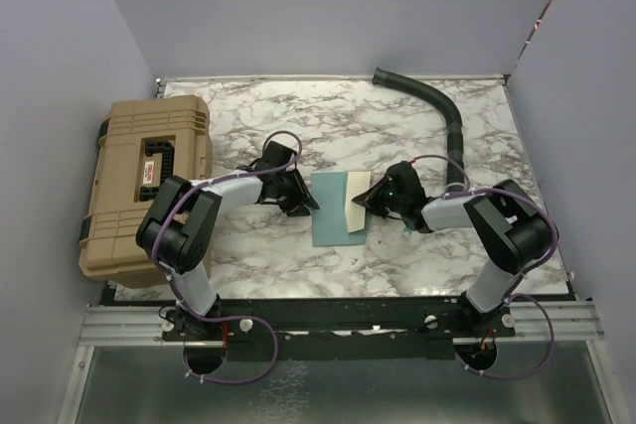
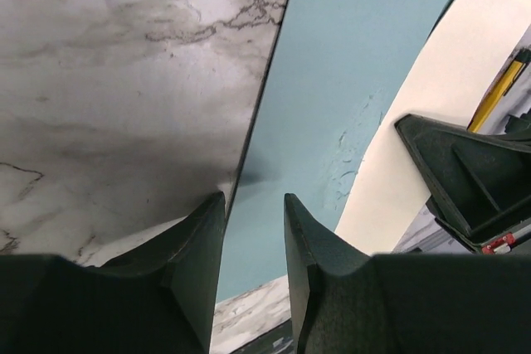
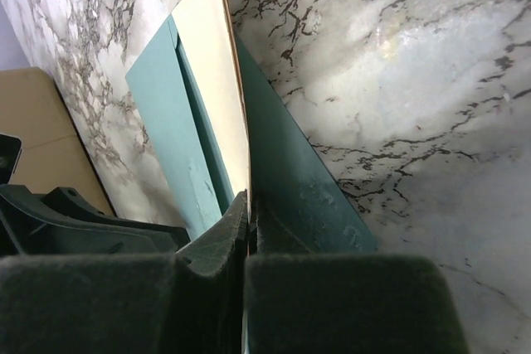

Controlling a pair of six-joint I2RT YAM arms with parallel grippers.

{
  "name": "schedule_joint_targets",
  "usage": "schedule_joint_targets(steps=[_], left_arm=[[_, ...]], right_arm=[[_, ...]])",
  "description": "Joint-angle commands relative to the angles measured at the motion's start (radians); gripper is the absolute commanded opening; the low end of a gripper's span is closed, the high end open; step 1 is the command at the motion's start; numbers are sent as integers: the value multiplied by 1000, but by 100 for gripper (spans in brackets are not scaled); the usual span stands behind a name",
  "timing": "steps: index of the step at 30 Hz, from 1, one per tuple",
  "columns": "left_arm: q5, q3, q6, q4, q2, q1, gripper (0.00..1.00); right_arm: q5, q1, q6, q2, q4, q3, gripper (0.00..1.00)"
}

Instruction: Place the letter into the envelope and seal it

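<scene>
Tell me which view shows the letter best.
Right wrist: the letter shows close up, pinched by the right gripper, jaws shut, against the envelope. Top external shows it small; left wrist shows only a pale strip.

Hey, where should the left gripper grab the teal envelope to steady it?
The left edge, coming from the left with jaws straddling it. The envelope lies flat on the table and that edge is bare; its right side is taken by the letter, pinched in the right gripper. The left gripper is there, open.
</scene>
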Motion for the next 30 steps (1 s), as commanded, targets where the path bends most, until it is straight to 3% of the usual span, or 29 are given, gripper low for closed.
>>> schedule_joint_targets(steps=[1,9,14,22,27,30], left_arm=[[-96,41,55,-7,31,6,36],[-154,93,116,-4,10,5,36],[-198,93,214,88,-45,-1,37],[-151,148,256,153,71,-4,36],[-34,140,220,361,127,-5,36],[-36,148,180,378,165,-5,33]], right_arm=[[0,-4,9,42,-94,31,0],[-38,-10,18,87,-122,62,0],[-45,-10,4,104,-128,69,0],[-56,-10,-29,132,-113,64,0],[-78,-14,-42,157,-101,71,0],[-89,-19,-38,158,-89,63,0]])
